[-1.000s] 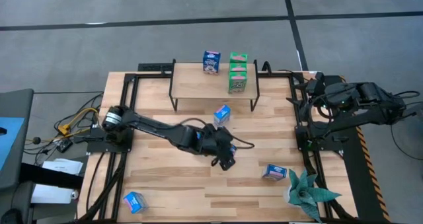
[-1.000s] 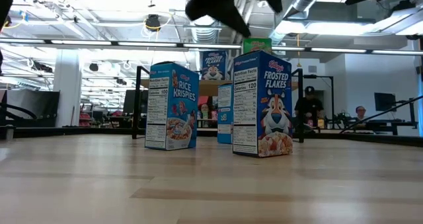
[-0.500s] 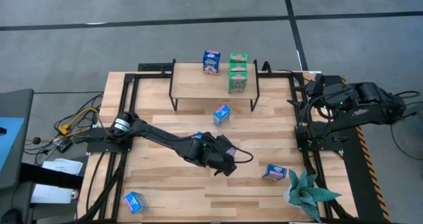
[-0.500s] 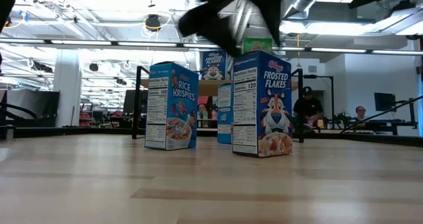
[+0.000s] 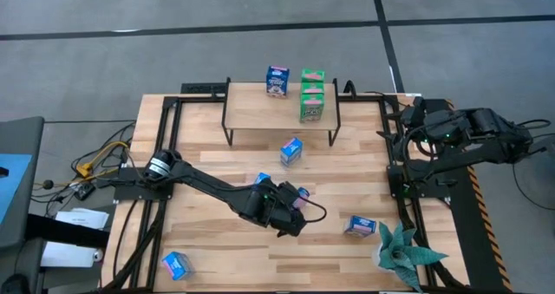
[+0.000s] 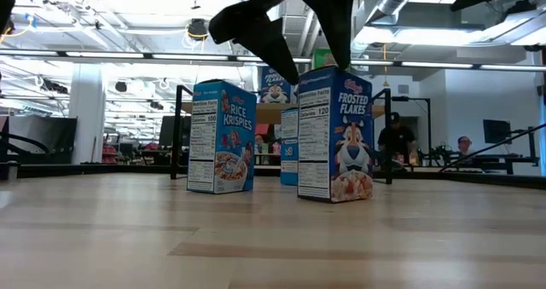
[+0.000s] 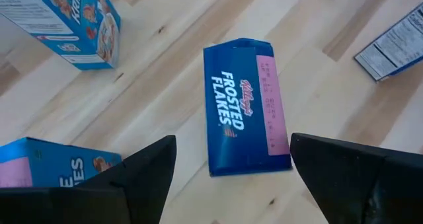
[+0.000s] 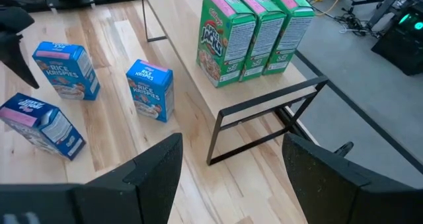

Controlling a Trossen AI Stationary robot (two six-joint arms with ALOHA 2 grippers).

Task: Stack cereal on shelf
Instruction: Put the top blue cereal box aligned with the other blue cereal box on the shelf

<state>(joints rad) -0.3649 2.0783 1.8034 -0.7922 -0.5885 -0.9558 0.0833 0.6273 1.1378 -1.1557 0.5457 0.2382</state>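
An upright blue Frosted Flakes cereal box (image 6: 337, 135) stands on its base mid-table; its top (image 7: 246, 115) shows in the left wrist view. My left gripper (image 7: 232, 141) hovers open just over it, slanting down, one finger at each side of the top. More cereal stands nearby: a Rice Krispies box (image 6: 222, 135) and another blue box (image 5: 291, 149). The shelf (image 5: 260, 112) at the far edge carries a blue box (image 5: 277, 80) and green boxes (image 8: 251, 32). My right gripper (image 8: 231, 178) waits open at the table's right edge. My left gripper has one finger (image 6: 337, 54) coming right down to the Frosted Flakes box's top edge (image 6: 341, 70) in the low view. Whether it touches the box, I cannot tell.
A blue box (image 5: 360, 226) stands upright near the teal spiky plant (image 5: 403, 255) at the near right corner. Another blue box (image 5: 176, 264) sits at the near left. A further blue box (image 7: 39, 164) stands close beside my left gripper.
My left gripper has come down and a little toward the table's near edge, rolling as it went. It now hangs over the Frosted Flakes box's top, its fingers kept open.
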